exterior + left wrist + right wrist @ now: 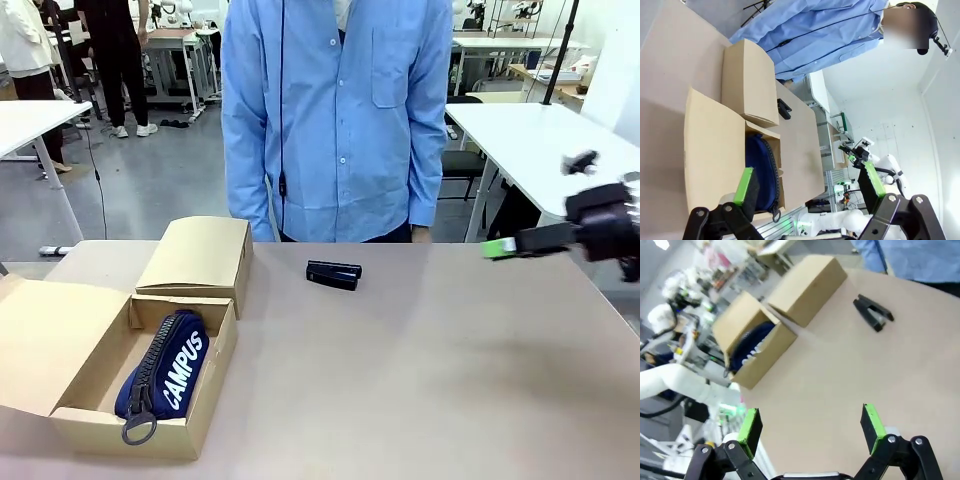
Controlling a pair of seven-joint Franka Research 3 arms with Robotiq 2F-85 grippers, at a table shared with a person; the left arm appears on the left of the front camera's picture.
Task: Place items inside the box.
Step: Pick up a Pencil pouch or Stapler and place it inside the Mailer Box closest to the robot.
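Note:
The tan box [128,436] stands open at the table's front left, its flap lid folded outward. Inside lies the navy "CAMPUS" pouch [165,375], which also shows in the wrist views [761,167] [751,344]. One black stapler [333,274] [873,313] [784,108] rests on the table in front of the person. My right gripper [498,247] [811,425] hovers open and empty at the right side, well away from the stapler. My left gripper [809,182] is open and empty off to the side of the box [710,150]. The knife, marker and second stapler are out of view.
A closed cardboard box [200,254] [807,287] sits just behind the open one. A person in a blue shirt [338,110] stands at the far edge. Bare tabletop [430,370] stretches across the middle and right.

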